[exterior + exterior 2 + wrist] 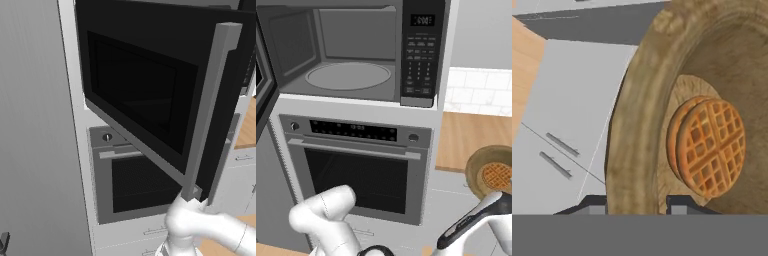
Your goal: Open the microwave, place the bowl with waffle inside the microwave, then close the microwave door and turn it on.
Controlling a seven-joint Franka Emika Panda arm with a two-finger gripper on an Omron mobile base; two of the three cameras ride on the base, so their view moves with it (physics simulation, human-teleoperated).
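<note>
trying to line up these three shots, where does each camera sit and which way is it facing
Left base view: behind the arm on its left, facing the open microwave door and the oven; the white arm shows at lower right.
Right base view: behind the arm on its right, facing the microwave cavity and the bowl with waffle at right; arm links show along the bottom.
Hand view: on the hand, looking along the gripper, whose fingertips straddle the bowl's rim.
Shared: both base views show the oven; right base and hand views share the bowl.
</note>
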